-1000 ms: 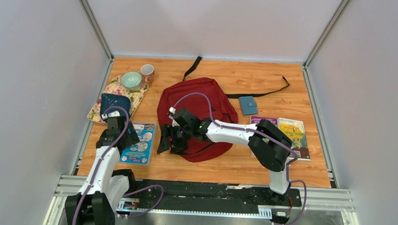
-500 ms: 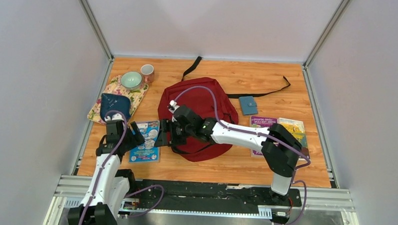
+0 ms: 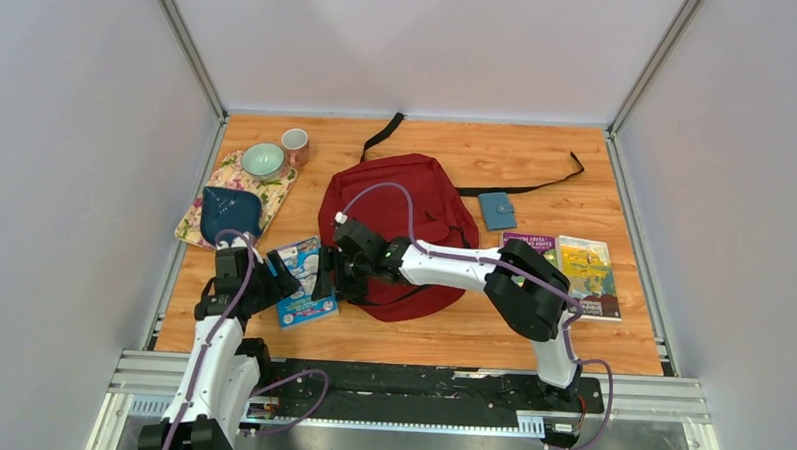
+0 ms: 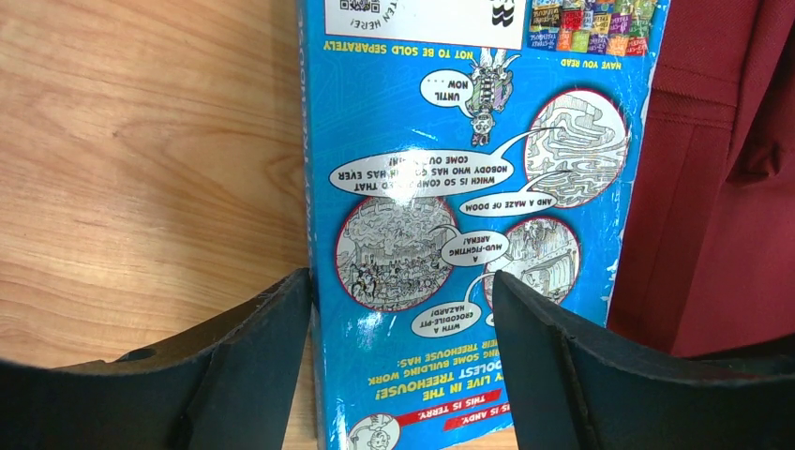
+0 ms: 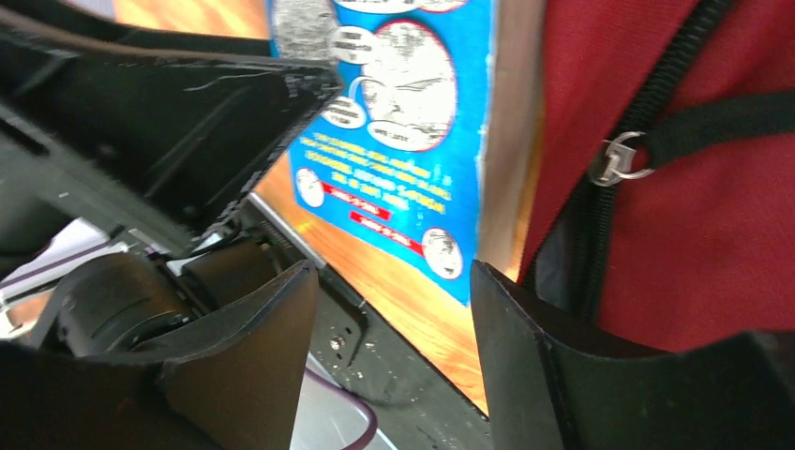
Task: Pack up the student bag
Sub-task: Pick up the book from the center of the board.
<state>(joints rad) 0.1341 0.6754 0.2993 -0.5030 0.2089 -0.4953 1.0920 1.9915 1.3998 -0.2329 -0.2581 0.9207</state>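
The student bag (image 3: 405, 210), dark red with black straps, lies in the middle of the table. A blue picture book (image 3: 303, 277) lies angled against the bag's left edge. My left gripper (image 3: 278, 279) is open over the book's near end. In the left wrist view (image 4: 398, 281) one finger rests by the book's (image 4: 450, 187) spine and the other lies over its cover, with the bag (image 4: 722, 187) at right. My right gripper (image 3: 325, 274) is open at the bag's left rim. In the right wrist view (image 5: 394, 267) one finger sits by the bag's (image 5: 712, 234) zip opening, next to the book (image 5: 412, 141).
A teal wallet (image 3: 496, 209) and two more books (image 3: 563, 266) lie right of the bag. A dark blue pouch (image 3: 230, 211) lies on a floral cloth (image 3: 276, 186) at left, with a bowl (image 3: 263, 160) and a cup (image 3: 295, 144) behind. A black strap (image 3: 521, 187) trails toward the back right.
My left gripper has moved right and the blue book has slid and turned toward the bag's edge. My right gripper has shifted left along the bag's rim.
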